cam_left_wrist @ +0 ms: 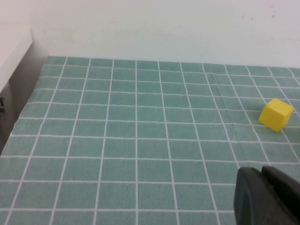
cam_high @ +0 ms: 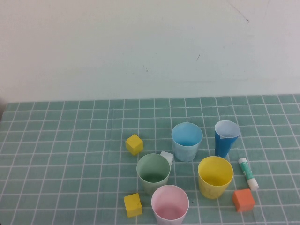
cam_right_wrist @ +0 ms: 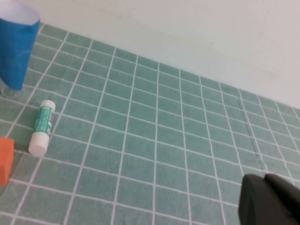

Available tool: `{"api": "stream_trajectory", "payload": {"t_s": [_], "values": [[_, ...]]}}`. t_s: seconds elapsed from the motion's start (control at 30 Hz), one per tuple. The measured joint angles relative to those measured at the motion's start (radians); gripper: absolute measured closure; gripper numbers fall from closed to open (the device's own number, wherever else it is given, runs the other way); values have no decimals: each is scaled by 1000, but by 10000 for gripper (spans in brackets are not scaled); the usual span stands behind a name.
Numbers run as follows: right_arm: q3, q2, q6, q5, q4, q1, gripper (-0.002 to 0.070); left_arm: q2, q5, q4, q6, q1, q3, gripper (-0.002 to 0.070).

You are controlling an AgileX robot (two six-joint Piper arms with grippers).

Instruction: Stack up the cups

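A: Pincers?
B: Left pincer (cam_left_wrist: pixel 269 197) and right pincer (cam_right_wrist: pixel 272 199) hover over bare desk (cam_high: pixel 56 140), jaws together, holding nothing.
A: Cups?
B: Unstacked, empty: pink cup (cam_high: pixel 169 204) at six o'clock, green cup (cam_high: pixel 153 172) at nine, blue cup (cam_high: pixel 187 140) at twelve, yellow cup (cam_high: pixel 215 176) at three.

Bright, even, diffuse light; soft faint shadows; slight overall softness.

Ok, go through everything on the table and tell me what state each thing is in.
Pink cup: upright, empty.
Green cup: upright, unstacked.
Yellow cup: upright, empty.
Light blue cup: upright, empty.
Dark blue cup: upright.
Glue stick: lying, capped.
Left tool: shut, holding nothing.
Right tool: shut, holding nothing.
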Motion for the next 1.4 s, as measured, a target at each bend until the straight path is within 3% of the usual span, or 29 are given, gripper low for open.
{"api": "stream_trajectory", "payload": {"t_s": [1.4], "values": [[0,0,-5,0,-27,0,678,0,0,12,52,0,0,677]]}}
